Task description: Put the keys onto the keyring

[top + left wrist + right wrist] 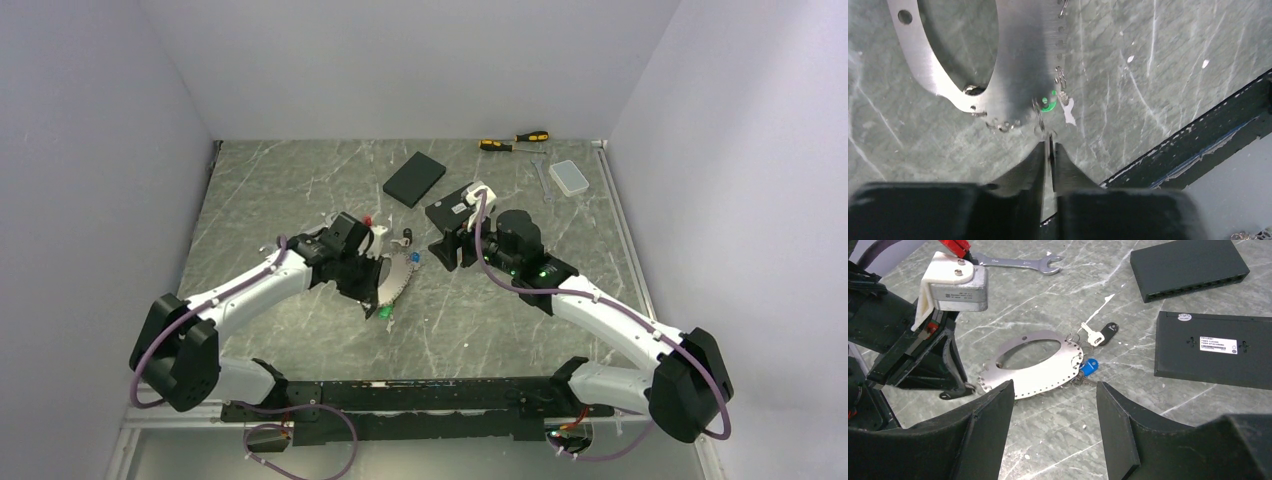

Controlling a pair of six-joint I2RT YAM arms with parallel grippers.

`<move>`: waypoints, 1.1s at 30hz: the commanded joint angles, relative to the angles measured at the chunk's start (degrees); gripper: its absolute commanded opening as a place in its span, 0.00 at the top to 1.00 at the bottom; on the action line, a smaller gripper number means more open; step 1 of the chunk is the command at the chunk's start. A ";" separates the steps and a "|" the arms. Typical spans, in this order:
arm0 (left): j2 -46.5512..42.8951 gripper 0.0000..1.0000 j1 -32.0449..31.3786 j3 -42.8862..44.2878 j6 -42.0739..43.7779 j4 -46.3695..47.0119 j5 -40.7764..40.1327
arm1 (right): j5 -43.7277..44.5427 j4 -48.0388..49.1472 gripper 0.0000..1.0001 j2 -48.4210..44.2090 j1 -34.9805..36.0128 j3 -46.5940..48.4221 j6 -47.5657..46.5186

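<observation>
We find the flat silvery oval metal keyring [397,276] at mid-frame on the grey marbled desk [290,190], its long axis slanting from upper right to lower left. The left pincer [1049,146], fingers nearly together, its grip impossible to tell, is nearer, at the ring's lower end by the green-headed key [1048,105]. The right pincer [1054,388] gapes wide and empty at upper right.

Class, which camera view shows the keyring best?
Right wrist: the whole keyring is in view, with its oval hole and perforated rim clear. Left wrist is so close that it crops all but one part; top external shows it small and indistinct.
</observation>
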 commanded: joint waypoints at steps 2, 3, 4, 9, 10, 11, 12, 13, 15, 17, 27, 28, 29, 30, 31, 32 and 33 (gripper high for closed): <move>-4.18 0.48 -0.13 3.67 -0.62 -7.27 -2.84 | -0.91 2.37 0.35 -0.66 -0.21 2.27 -0.78; -5.01 0.35 -0.13 4.40 -0.34 -8.80 -4.52 | -0.82 2.87 0.35 -0.97 -0.17 1.93 -0.70; -5.94 0.22 -0.12 5.16 -0.14 -10.32 -6.54 | -0.71 3.29 0.34 -1.32 -0.20 1.52 -0.59; -10.57 0.01 -0.13 7.89 2.06 -11.63 -15.99 | 1.32 7.56 0.27 -4.15 -0.22 -1.70 1.06; -11.23 0.00 -0.11 7.59 3.08 -10.31 -16.63 | 1.79 8.64 0.26 -4.83 -0.21 -2.48 1.33; -11.94 0.00 -0.05 7.10 4.10 -8.67 -16.84 | 2.38 9.79 0.26 -5.75 -0.23 -3.07 1.75; -12.74 0.01 -0.06 6.52 4.99 -6.77 -17.06 | 3.31 10.93 0.25 -6.38 -0.21 -3.64 2.43; -13.55 0.00 -0.05 5.84 5.50 -5.09 -17.86 | 4.89 12.00 0.25 -7.14 -0.22 -4.20 3.44; -15.27 0.01 -0.02 3.96 7.03 -1.08 -21.69 | 8.82 14.01 0.25 -8.67 -0.26 -5.20 6.13; -16.82 0.01 -0.04 1.89 8.51 3.82 -26.75 | 13.41 15.45 0.24 -10.16 -0.27 -6.21 8.20; -17.77 0.01 3.01 -1.18 15.57 19.31 -43.15 | 25.75 16.14 0.12 -14.43 -0.22 -9.89 6.61; -18.08 0.00 3.45 -1.62 15.57 19.14 -43.07 | 26.25 16.07 0.11 -14.20 -0.21 -9.74 6.31; -18.59 0.01 3.78 -2.41 15.57 19.36 -43.40 | 26.74 16.21 0.11 -13.79 -0.25 -9.66 6.12; -19.29 0.01 4.12 -3.13 15.57 19.61 -43.51 | 27.08 16.46 0.11 -13.22 -0.23 -9.48 6.11; -20.11 0.00 4.24 -3.63 15.57 19.17 -43.62 | 27.13 16.54 0.10 -12.63 -0.23 -9.10 5.86; -21.02 0.01 4.26 -3.86 15.61 18.92 -43.82 | 27.03 16.66 0.10 -11.88 -0.22 -8.65 5.31; -22.15 0.01 4.28 -4.25 15.57 18.90 -43.78 | 26.54 17.02 0.10 -11.03 -0.21 -8.11 4.99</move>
